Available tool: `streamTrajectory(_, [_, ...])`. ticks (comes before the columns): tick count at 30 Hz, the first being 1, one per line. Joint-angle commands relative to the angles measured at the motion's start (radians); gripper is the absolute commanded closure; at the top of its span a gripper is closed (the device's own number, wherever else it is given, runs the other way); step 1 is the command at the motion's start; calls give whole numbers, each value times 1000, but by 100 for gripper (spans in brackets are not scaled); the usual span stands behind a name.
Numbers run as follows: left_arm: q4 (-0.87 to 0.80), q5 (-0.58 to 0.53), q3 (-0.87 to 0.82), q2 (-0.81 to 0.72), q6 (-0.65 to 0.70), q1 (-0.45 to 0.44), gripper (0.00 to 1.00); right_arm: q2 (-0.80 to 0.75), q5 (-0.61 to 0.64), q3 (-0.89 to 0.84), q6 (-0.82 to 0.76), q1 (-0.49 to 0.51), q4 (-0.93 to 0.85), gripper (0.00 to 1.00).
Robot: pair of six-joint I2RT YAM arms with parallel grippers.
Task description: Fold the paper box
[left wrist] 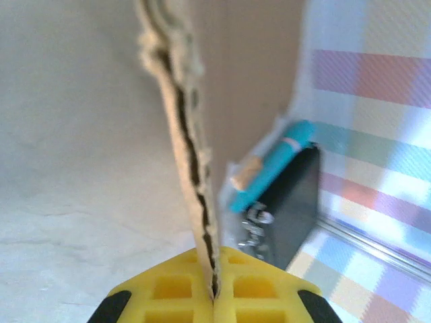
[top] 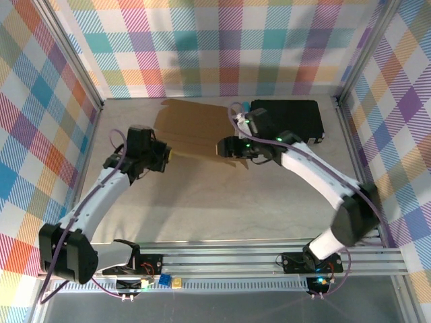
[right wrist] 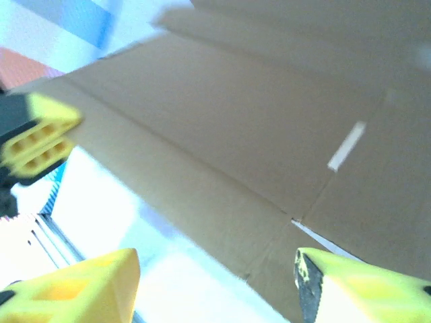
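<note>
The paper box [top: 192, 128] is at the far middle part of the table [top: 202, 202], between the two arms and just beside a black case [top: 289, 116] that stands to its right near the back wall. It is an open, not flat-lying sheet of brown cardboard with creases; in the top view its near edge seems lifted from the table, and a lighter flap [top: 225, 146] stands at its right near corner. The left arm [top: 101, 195] reaches forward from its base to the left near edge of the box. In the left wrist view the left jaws are together and clamped on the thin corrugated edge of the paper box [left wrist: 192, 168], which rises straight up from between the two yellow pads [left wrist: 172, 289]. Behind this edge there is the black case [left wrist: 296, 202] and a teal stick-shaped thing [left wrist: 276, 165], too blurred to name. The right arm [top: 316, 175] bends over the table to the right near corner of the box. In the right wrist view the right jaws are wide apart, one yellow finger [right wrist: 74, 289] at each low corner, and they hold nothing; the creased panels of the paper box [right wrist: 256, 128] lie just ahead of them, with the box's near edge running down toward the gap. The walls [top: 236, 40] around have a coloured check pattern.
</note>
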Motion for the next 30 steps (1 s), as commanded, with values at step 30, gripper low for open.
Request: streamTrajectory(30, [-141,-24,215,-94,-24,-12,100,13,484,308,-194,357,-32,33])
